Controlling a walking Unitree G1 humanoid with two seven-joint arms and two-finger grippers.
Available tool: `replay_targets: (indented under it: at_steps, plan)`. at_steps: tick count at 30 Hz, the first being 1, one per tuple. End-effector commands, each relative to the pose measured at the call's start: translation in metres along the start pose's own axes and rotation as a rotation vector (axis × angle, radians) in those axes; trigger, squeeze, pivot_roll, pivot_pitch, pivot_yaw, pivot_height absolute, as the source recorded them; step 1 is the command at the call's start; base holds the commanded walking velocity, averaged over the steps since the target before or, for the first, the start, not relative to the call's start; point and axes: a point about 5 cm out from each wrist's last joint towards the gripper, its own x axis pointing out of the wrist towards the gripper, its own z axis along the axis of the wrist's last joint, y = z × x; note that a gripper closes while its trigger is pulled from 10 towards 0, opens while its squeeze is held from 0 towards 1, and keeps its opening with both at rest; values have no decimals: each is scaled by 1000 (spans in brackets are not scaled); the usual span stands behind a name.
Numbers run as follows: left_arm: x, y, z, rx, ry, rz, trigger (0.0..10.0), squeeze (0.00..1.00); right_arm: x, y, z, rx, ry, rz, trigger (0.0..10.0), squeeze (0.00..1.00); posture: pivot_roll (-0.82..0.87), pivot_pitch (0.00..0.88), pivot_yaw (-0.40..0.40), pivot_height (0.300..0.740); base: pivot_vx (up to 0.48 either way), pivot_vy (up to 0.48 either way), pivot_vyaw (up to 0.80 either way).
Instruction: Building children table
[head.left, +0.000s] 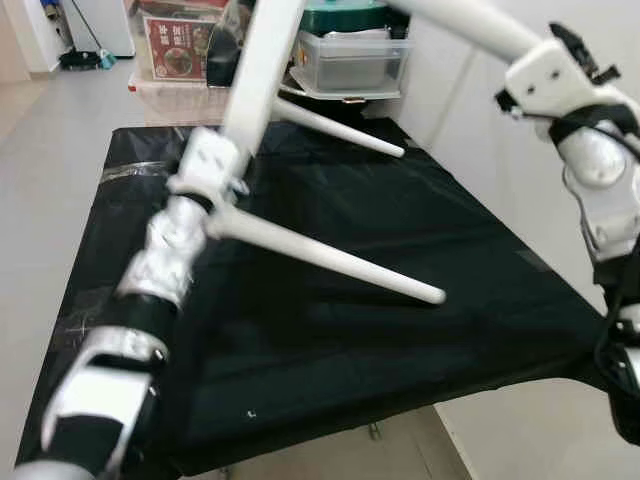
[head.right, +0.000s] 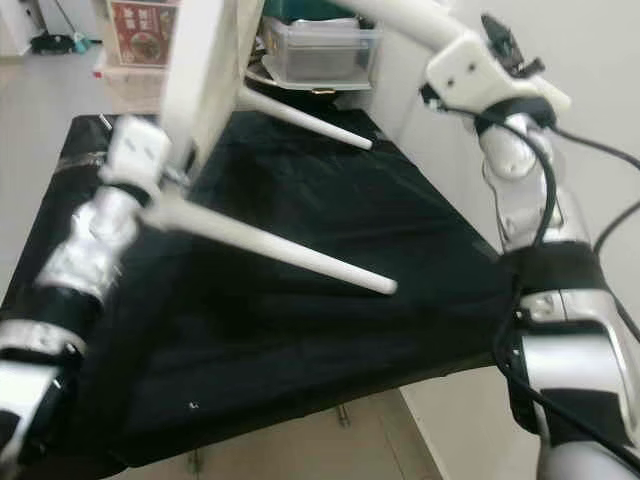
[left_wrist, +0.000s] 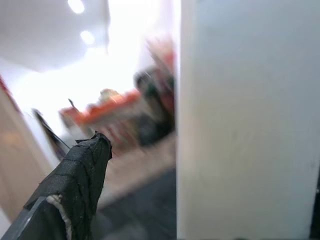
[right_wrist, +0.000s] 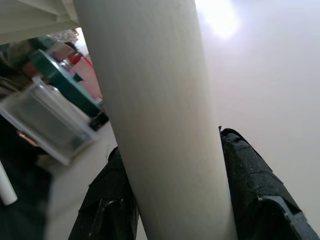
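Observation:
The white children's table is held tilted above a black-covered work table (head.left: 420, 340). Its flat top (head.left: 258, 70) rises at the upper left. My left gripper (head.left: 235, 130) clamps the top's edge; one black finger (left_wrist: 75, 185) lies beside the white panel (left_wrist: 245, 120). Two white legs stick out over the black cloth, a near one (head.left: 330, 255) and a far one (head.left: 340, 127). A third leg (head.left: 465, 20) runs to the upper right. My right gripper (right_wrist: 170, 145) is shut around that leg (right_wrist: 160, 100), with a finger (right_wrist: 250, 180) on each side.
Clear plastic storage boxes (head.left: 350, 60) and a red printed box (head.left: 180, 45) stand behind the work table. A white wall (head.left: 480, 140) runs close along its right side. Pale floor (head.left: 50, 160) lies to the left and in front.

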Motion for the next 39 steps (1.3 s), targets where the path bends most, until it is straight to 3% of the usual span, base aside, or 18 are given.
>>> replay_targets:
  at_steps: [1,4,7,11,14,16,17,18,21,24,30,32,33,34,35,36,37,39]
  plan:
    - [10,42,15,62,-35,125,10000,0,-3,-23,-24,278,153,-117,0,0,69,0,-73,740,0,0,0]
    - [20,55,33,115,-82,122,10000,0,-4,-16,-32,389,210,-103,0,0,71,0,-75,740,0,0,0]
    - [35,71,63,222,-153,86,10000,0,-10,5,-48,520,313,-75,0,0,85,0,-78,740,0,0,0]
    - [42,75,76,269,-180,56,10000,0,-16,17,-56,580,363,-64,0,0,85,0,-78,740,0,0,0]
    - [50,75,89,315,-199,6,10000,0,-31,41,-65,638,432,-39,0,0,89,0,-73,740,0,0,0]
    - [50,75,89,315,-199,6,10000,0,-31,41,-65,638,432,-39,0,0,89,0,-73,740,0,0,0]
    - [52,72,90,331,-192,-26,10000,0,-45,61,-69,687,491,-16,0,0,81,0,-72,740,0,0,0]
    - [52,72,90,331,-192,-26,10000,0,-45,61,-69,687,491,-16,0,0,81,0,-72,740,0,0,0]
    - [52,62,83,352,-179,-105,10000,0,-81,97,-78,798,640,12,0,0,76,0,-75,740,0,0,0]
    - [51,56,81,360,-181,-155,10000,0,-96,109,-81,829,698,5,0,0,74,0,-74,740,0,0,0]
    - [50,35,86,476,-221,-427,10000,0,-118,136,-73,883,771,63,0,0,72,0,-69,740,0,0,0]
    - [50,35,86,476,-221,-427,10000,0,-118,136,-73,883,771,63,0,0,72,0,-69,740,0,0,0]
    - [50,29,89,539,-226,-525,10000,0,-123,144,-68,889,784,91,0,0,72,0,-69,740,0,0,0]
    - [50,29,89,539,-226,-525,10000,0,-123,144,-68,889,784,91,0,0,72,0,-69,740,0,0,0]
    - [44,19,89,686,-212,-745,10000,0,-130,158,-60,904,795,143,0,0,82,0,-72,740,0,0,0]
    - [44,19,89,686,-212,-745,10000,0,-130,158,-60,904,795,143,0,0,82,0,-72,740,0,0,0]
    - [40,16,87,759,-200,-874,10000,0,-136,162,-52,916,811,169,0,0,82,0,-72,740,0,0,0]
    - [38,16,87,773,-199,-908,10000,0,-138,163,-51,919,818,176,0,0,82,0,-72,740,0,0,0]
